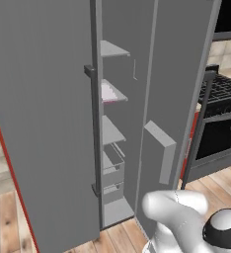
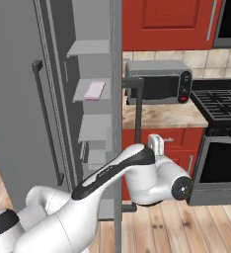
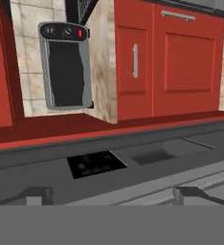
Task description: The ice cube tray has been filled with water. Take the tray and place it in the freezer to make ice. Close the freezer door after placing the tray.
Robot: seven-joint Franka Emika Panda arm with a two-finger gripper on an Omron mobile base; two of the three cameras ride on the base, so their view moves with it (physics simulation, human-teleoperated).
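Observation:
The ice cube tray [image 1: 107, 92] lies flat on the second grey shelf inside the freezer [image 1: 115, 133]; from the right base it shows as a pale lavender slab [image 2: 94, 90]. The freezer door [image 1: 176, 74] stands swung out, its inner bin facing me, and shows edge-on [image 2: 116, 99] from the right, with its dark bar handle [image 2: 137, 108] on the far side. My gripper [image 3: 114, 196] is open with nothing between its fingertips [image 3: 37, 195]. It sits low beside the door's edge, apart from the tray. The arm [image 2: 112, 173] reaches past the door's edge.
The left-hand grey door [image 1: 43, 123] is shut. A toaster oven [image 2: 157, 81] stands on the counter [image 2: 162, 116] right of the freezer, a stove [image 2: 221, 101] beyond it, red cupboards [image 2: 167, 20] above. Wooden floor [image 2: 186, 227] lies below.

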